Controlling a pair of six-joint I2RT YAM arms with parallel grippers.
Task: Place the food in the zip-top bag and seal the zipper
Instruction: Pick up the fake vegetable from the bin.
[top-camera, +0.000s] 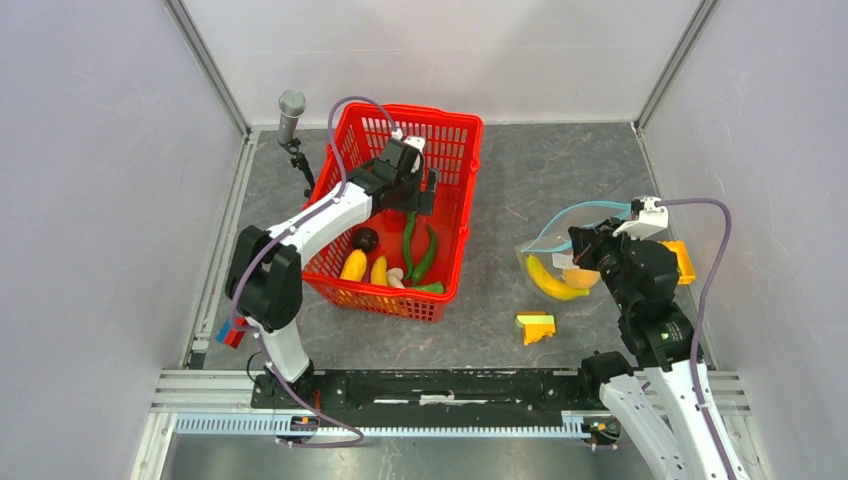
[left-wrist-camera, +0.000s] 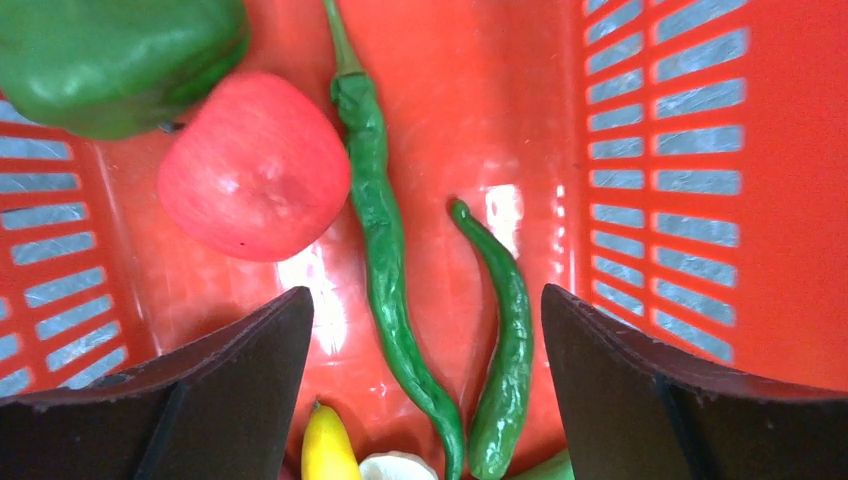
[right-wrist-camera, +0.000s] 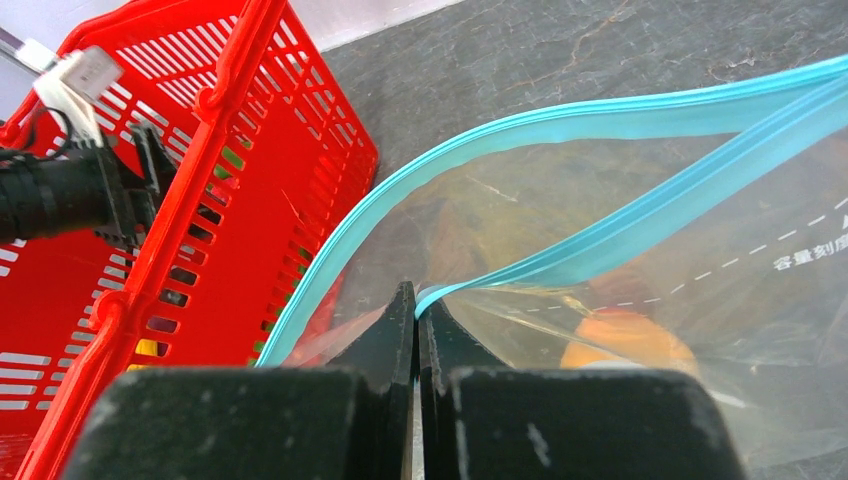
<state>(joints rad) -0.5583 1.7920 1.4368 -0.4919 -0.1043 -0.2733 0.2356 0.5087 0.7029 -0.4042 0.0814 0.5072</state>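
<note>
Red lattice basket sits left of centre on the grey tabletop. The left tool hangs inside it with its jaws spread wide and nothing between them. Below the tool lie a red apple with a green bell pepper just beside it, a long green chilli and a shorter green chilli side by side. A white mushroom shows at the lower edge of the wrist view. Seen from above, a dark eggplant and two yellow bananas rest toward the basket's near wall.

Right of the basket and apart from it, the clear zip-top bag is held upright with its mouth open. The right tool is closed, pinching the bag at the end of the light blue zipper, whose two strips bow apart. Inside the bag are a bagged banana and an orange. A yellow-green-orange block stack sits just in front of the bag.
</note>
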